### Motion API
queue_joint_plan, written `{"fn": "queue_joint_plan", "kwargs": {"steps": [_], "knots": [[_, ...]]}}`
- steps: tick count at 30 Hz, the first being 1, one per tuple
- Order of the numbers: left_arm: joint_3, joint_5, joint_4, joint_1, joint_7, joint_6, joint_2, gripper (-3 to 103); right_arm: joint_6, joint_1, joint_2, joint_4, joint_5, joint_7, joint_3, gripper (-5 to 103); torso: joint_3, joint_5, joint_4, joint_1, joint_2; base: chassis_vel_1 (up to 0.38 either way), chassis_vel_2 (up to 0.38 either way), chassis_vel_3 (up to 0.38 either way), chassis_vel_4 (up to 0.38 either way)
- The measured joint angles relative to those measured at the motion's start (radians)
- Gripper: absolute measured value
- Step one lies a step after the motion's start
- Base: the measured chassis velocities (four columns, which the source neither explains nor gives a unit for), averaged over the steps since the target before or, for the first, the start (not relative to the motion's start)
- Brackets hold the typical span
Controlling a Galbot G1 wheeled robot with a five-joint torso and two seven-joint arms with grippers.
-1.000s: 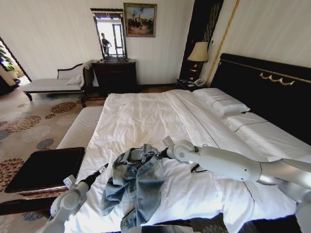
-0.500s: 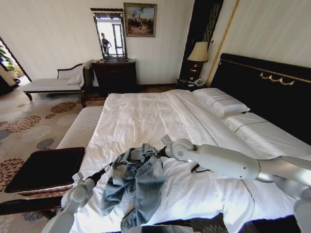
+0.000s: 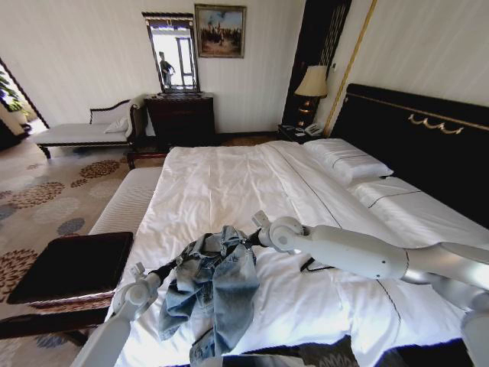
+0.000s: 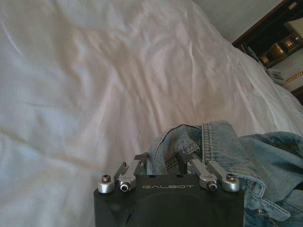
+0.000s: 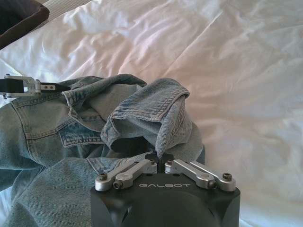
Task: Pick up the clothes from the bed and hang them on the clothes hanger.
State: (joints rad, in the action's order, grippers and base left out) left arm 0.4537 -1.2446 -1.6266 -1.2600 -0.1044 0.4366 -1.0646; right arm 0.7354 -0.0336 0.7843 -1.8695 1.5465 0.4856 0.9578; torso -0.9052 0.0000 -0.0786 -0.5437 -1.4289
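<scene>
The clothes, a light-blue denim jacket (image 3: pixel 215 281), lie crumpled on the near part of the bed (image 3: pixel 221 180). My right gripper (image 3: pixel 250 239) is shut on a raised fold of the jacket (image 5: pixel 151 109), and its fingertips (image 5: pixel 161 165) meet on the cloth. From the other side, my left gripper (image 3: pixel 173 266) reaches the jacket's edge; it stands open with a denim fold (image 4: pixel 163 146) between its fingers. That left gripper (image 5: pixel 49 87) also shows by the collar in the right wrist view. Of the clothes hanger, only a thin black bit (image 3: pixel 309 266) peeks out under my right forearm.
A dark low table (image 3: pixel 69 264) stands left of the bed, with a pale padded bench (image 3: pixel 126 202) beyond it. White pillows (image 3: pixel 348 160) and the black headboard (image 3: pixel 412 145) are at the far right. Wide bare sheet lies beyond the jacket.
My left arm has slid forward across the sheet until its gripper reached the jacket's edge. My right gripper has shifted slightly left, still holding the fold.
</scene>
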Motion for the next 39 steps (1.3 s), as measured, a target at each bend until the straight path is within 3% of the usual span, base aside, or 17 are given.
{"fn": "queue_joint_plan", "kwargs": {"steps": [3,6,9,11,13,21,25,27,31,32,36,39], "knots": [[-0.029,0.020,0.021,0.024,-0.001,0.008,0.001,32,0.000,-0.001,0.004,0.000,0.005,0.002,-0.002,2,0.000,0.0001,0.0002,0.000,0.000,0.000,0.000,0.000,0.000],[-0.034,0.024,0.023,0.032,-0.006,0.008,-0.002,34,0.000,-0.004,0.005,0.000,0.009,0.004,-0.003,2,0.000,0.0000,0.0001,0.000,0.000,0.000,0.000,0.000,0.000],[-0.032,0.024,0.016,0.027,-0.013,0.008,-0.006,19,0.000,-0.006,0.003,0.000,0.013,0.007,-0.008,2,0.000,0.0000,0.0001,0.000,0.000,0.000,0.000,0.000,0.000],[-0.031,0.024,0.015,0.025,-0.014,0.007,-0.006,19,0.000,-0.005,0.003,0.000,0.013,0.007,-0.009,2,0.000,0.0000,0.0001,0.000,0.000,0.000,0.000,0.000,0.000],[-0.021,0.024,0.003,0.011,-0.021,0.003,-0.006,3,0.000,0.006,-0.002,0.000,0.013,0.007,-0.023,2,0.000,-0.0001,0.0000,0.000,0.000,0.000,0.000,0.000,0.000],[0.023,0.035,-0.064,-0.038,-0.031,-0.007,0.013,1,0.000,0.061,-0.012,-0.013,-0.001,0.009,-0.071,2,0.000,-0.0003,0.0000,0.000,0.000,0.000,0.000,0.000,0.000],[0.076,0.079,-0.162,-0.091,-0.029,-0.026,0.051,1,-0.001,0.111,-0.026,-0.025,-0.032,0.006,-0.137,2,0.000,-0.0001,0.0000,0.000,0.000,0.000,0.000,0.000,0.000],[0.098,0.109,-0.208,-0.109,-0.030,-0.031,0.069,1,-0.010,0.123,-0.032,-0.028,-0.069,-0.006,-0.161,2,0.000,-0.0001,0.0001,0.000,0.000,0.000,0.000,0.000,0.000],[0.182,0.145,-0.340,-0.151,-0.058,-0.046,0.133,1,-0.083,0.170,-0.059,-0.050,-0.251,-0.081,-0.231,2,0.000,0.0000,0.0001,0.000,0.000,0.000,0.000,0.000,0.000],[0.182,0.145,-0.340,-0.151,-0.058,-0.046,0.133,1,-0.083,0.170,-0.059,-0.050,-0.251,-0.081,-0.231,2,0.000,0.0000,0.0001,0.000,0.000,0.000,0.000,0.000,0.000],[0.266,0.218,-0.406,-0.159,-0.107,-0.077,0.196,1,-0.157,0.269,-0.075,-0.072,-0.427,-0.130,-0.333,2,0.000,-0.0001,0.0001,0.000,0.000,0.000,0.000,0.000,0.000],[0.290,0.229,-0.427,-0.162,-0.119,-0.082,0.225,1,-0.181,0.320,-0.078,-0.081,-0.485,-0.144,-0.387,2,0.000,0.0000,0.0003,0.000,0.000,0.000,0.000,0.000,0.000]]}}
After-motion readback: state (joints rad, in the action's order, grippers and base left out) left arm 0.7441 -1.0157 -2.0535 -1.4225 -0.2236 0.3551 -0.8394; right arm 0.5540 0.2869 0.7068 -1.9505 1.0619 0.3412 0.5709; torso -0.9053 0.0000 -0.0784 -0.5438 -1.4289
